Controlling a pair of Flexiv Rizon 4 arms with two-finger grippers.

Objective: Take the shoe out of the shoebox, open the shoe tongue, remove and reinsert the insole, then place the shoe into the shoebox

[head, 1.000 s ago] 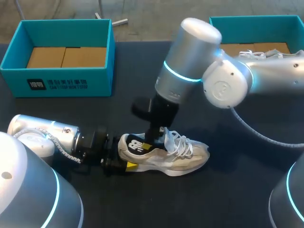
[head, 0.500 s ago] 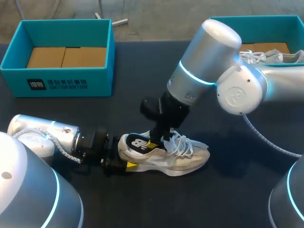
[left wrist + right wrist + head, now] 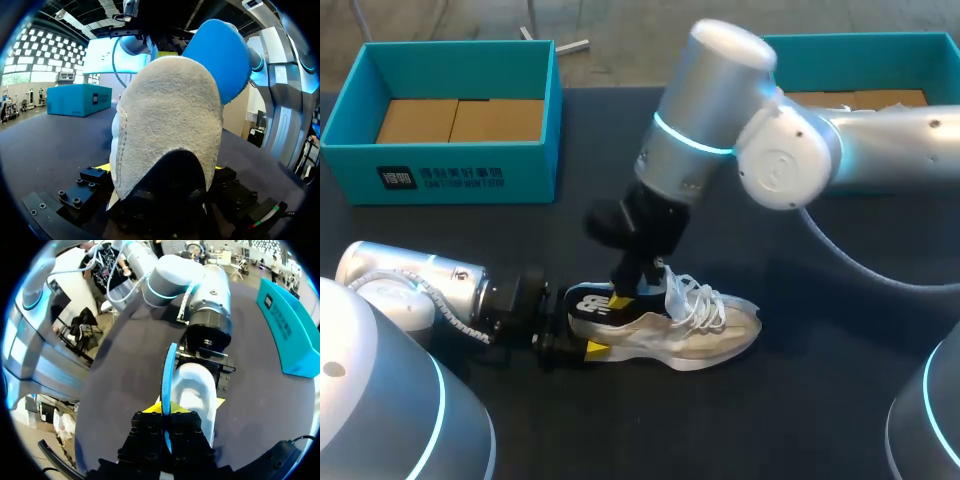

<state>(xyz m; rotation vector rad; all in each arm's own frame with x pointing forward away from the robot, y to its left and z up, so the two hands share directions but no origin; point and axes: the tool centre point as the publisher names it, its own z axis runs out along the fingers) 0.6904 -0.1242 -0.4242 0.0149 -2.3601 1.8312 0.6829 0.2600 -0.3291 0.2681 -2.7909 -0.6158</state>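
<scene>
A beige and white sneaker (image 3: 705,335) stands upright on the dark table, toe to the right. My left gripper (image 3: 570,335) has the heel (image 3: 170,130) between its wide-set fingers, pressed from both sides. From above, my right gripper (image 3: 625,290) comes down at the shoe's opening, shut on the insole (image 3: 592,303). The insole's heel end stands up out of the shoe, dark with a white mark on top. Its blue underside (image 3: 220,55) rises above the heel. In the right wrist view the insole (image 3: 168,375) shows edge-on, running from the right gripper (image 3: 165,421) toward the heel (image 3: 197,390).
An open teal shoebox (image 3: 445,170) with a cardboard floor stands at the back left. A second teal shoebox (image 3: 850,45) stands at the back right, and my right arm crosses over it. Bare dark table lies in front of the shoe and to its right.
My right gripper has shifted from beside the laces toward the heel. The insole's heel end has come up out of the shoe. The left arm and the shoe have stayed put.
</scene>
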